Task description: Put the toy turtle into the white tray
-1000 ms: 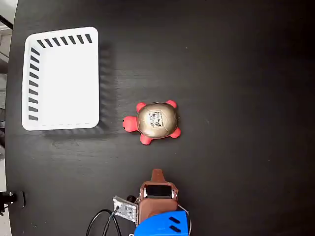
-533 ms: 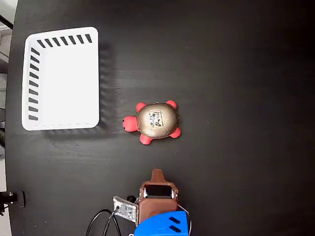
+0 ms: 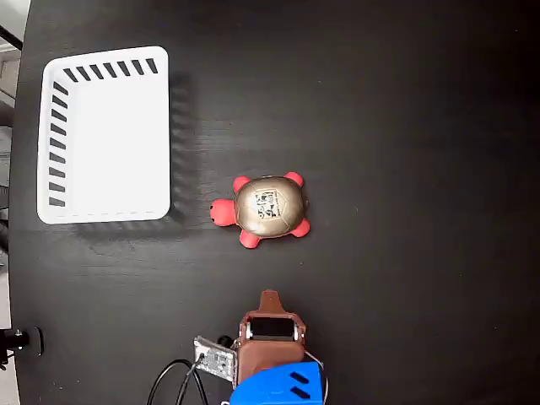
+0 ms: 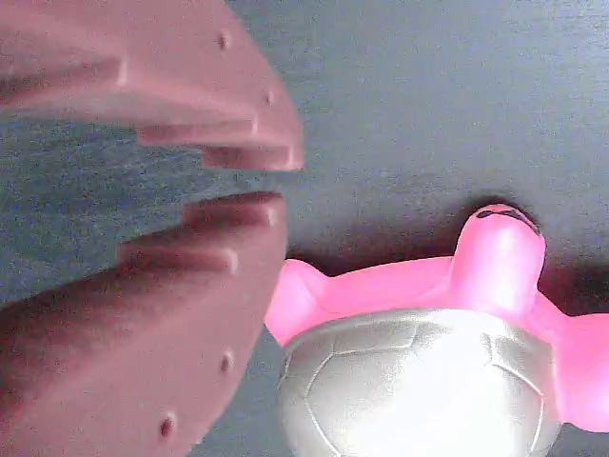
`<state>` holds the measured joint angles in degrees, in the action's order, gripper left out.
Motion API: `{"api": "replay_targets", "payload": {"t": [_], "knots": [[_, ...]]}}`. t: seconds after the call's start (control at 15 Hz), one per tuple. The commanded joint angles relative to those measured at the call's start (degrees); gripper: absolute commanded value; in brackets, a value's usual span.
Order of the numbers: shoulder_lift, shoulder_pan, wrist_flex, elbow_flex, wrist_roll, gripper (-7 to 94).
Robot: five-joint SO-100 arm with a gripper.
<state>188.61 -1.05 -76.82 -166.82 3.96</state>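
The toy turtle, gold-tan shell with a black-and-white patch and red head and feet, lies near the middle of the black table with its head toward the left. In the wrist view the turtle fills the lower right, close to my fingers. The white tray stands empty at the upper left, well apart from the turtle. My gripper sits below the turtle near the bottom edge, apart from it. Its brown fingers are nearly together around the gripper tip, with nothing between them.
The arm's blue body, a small circuit board and black cables crowd the bottom edge. The table's left edge runs just beside the tray. A small dark fitting sits at the lower left.
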Motion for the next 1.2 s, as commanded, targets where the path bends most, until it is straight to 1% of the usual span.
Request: {"api": "replay_targets", "payload": {"t": [0.0, 0.27, 0.4, 0.47, 0.6, 0.8, 1.0, 1.13], "knots": [[4.2, -0.9, -0.6, 0.7, 1.0, 0], [4.2, -0.9, -0.6, 0.7, 1.0, 0], [4.2, -1.5, -0.6, 0.7, 0.4, 1], [4.2, -1.6, -0.6, 0.7, 0.3, 5], [2.1, -2.0, 1.0, 0.9, 0.6, -1], [-12.3, -2.3, 7.7, 5.1, -2.5, -1], [-34.5, 0.0, 9.8, 19.8, -5.0, -1], [-46.5, 2.1, 9.9, 28.3, -6.5, -1]]}}
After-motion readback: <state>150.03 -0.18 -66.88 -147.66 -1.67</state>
